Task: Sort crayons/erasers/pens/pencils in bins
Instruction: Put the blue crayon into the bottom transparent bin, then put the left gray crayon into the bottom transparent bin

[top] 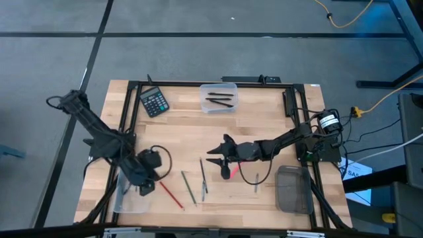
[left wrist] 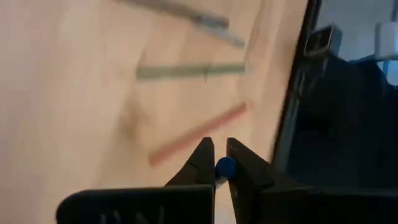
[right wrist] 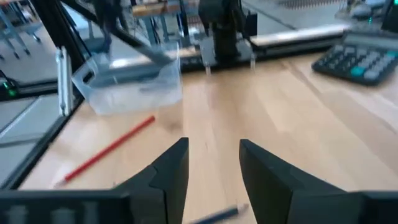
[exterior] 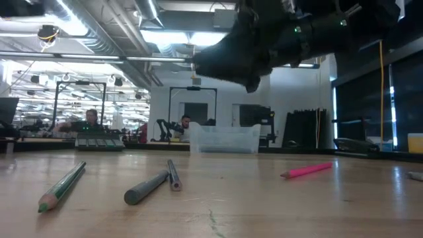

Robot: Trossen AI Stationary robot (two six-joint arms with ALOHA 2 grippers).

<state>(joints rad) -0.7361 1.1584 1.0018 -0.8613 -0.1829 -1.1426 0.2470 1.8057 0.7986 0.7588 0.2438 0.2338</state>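
The left gripper (left wrist: 220,163) pinches a blue-tipped pen (left wrist: 224,167) above the near-left clear bin (top: 129,201); an early release could miss. The right gripper (top: 218,156) stands part open over the pink crayon (top: 230,171), mid-table

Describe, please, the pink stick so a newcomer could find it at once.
Start at the right gripper, open over the middle of the wooden table. The pink stick lies just beside it; its grey and green neighbours lie toward the left arm.

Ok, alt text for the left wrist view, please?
The left gripper is shut on a thin stick with a blue tip, above a light wooden table. A red pencil, a green pencil and a grey pen lie beyond.
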